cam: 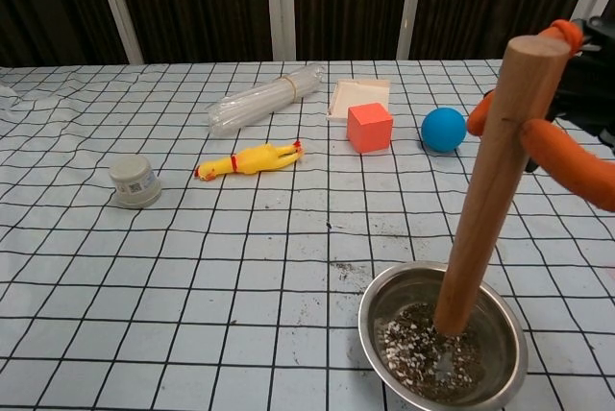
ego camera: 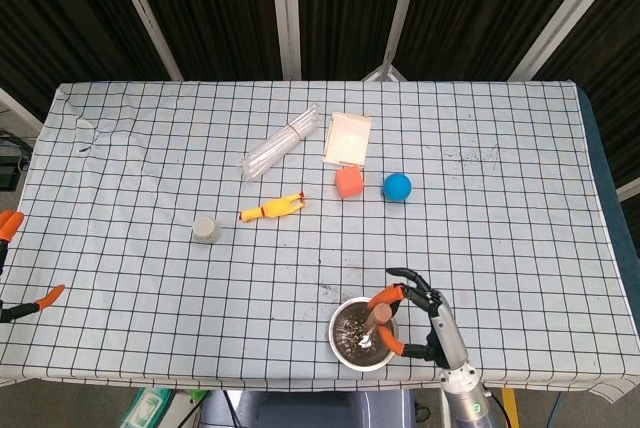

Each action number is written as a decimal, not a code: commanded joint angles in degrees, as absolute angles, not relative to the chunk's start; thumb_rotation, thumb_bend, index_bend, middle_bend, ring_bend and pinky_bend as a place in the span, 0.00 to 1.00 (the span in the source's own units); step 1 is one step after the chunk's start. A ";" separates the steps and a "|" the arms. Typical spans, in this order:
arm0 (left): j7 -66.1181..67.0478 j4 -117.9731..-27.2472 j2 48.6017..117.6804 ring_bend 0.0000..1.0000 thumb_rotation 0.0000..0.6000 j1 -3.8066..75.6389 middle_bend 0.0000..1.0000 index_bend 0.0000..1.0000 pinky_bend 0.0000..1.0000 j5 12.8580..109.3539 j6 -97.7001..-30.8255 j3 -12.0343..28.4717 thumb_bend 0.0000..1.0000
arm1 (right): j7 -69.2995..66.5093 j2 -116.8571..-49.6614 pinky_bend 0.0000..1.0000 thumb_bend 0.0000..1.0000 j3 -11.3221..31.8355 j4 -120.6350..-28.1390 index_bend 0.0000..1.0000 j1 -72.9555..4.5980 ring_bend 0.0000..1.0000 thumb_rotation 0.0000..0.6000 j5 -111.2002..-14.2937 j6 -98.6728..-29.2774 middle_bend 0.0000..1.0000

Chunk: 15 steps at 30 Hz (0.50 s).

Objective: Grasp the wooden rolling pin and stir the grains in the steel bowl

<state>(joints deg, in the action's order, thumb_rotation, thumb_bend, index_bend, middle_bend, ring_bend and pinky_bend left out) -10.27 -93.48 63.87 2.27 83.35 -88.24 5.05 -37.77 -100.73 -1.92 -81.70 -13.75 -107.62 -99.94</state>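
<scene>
Near edge, right of centre: bowl (cam: pixel 442 346) on the counter (ego camera: pixel 140 248), grains (cam: pixel 423 339) in its bottom. Pin (cam: pixel 488 185) stands nearly upright in the bowl, lower end just above the grains. Right hand (ego camera: pixel 420 318) holds the pin's upper part, orange fingertips (cam: pixel 572 166) wrapped round it.

Step in hand looks to be the stir. To do it well: keep the tip low in the grains, circle slowly inside the rim, avoid pushing the wall so the bowl doesn't slide or tip.

Left hand (ego camera: pixel 15 278) at near left edge, only orange tips visible; open and empty.

Farther: pot (ego camera: pixel 206 229), toy chicken (ego camera: pixel 272 209), cube (ego camera: pixel 348 182), ball (ego camera: pixel 397 186).
</scene>
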 commanded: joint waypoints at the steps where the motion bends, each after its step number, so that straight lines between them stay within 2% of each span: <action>1: -10.34 -93.48 63.83 0.00 1.00 2.25 0.00 0.00 0.00 83.38 -88.27 5.04 0.04 | -37.54 -102.15 0.24 0.53 -2.21 -79.86 0.84 -13.82 0.62 1.00 -107.18 -99.51 0.60; 15: -10.54 -93.37 63.80 0.00 1.00 2.29 0.00 0.00 0.00 83.48 -88.25 5.03 0.04 | -37.54 -104.39 0.24 0.53 -3.02 -75.95 0.85 -13.97 0.62 1.00 -106.40 -99.14 0.60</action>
<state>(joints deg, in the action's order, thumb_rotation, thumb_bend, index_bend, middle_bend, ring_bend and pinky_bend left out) -10.55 -93.37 63.80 2.28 83.48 -88.25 5.03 -37.54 -104.42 -3.08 -75.84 -13.92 -106.32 -98.98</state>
